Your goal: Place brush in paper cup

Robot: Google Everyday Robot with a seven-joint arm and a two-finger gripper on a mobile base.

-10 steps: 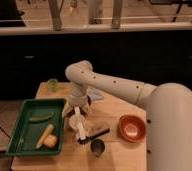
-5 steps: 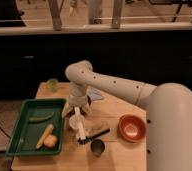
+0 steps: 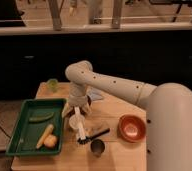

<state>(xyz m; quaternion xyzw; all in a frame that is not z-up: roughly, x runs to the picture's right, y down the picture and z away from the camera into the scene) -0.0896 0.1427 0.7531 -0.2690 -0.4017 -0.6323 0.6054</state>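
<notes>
One brush, near-upright, bristles down | over paper cup | gripper jaws seemingly clamping it

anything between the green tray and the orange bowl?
In the camera view, between the green tray and the orange bowl sit the gripper over the paper cup, the brush and the tan block.

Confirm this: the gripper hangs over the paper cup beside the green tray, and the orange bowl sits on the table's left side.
One thing is wrong: the orange bowl sits on the table's right side, as the camera view shows. The rest holds: the gripper hangs over the paper cup, beside the green tray.
</notes>
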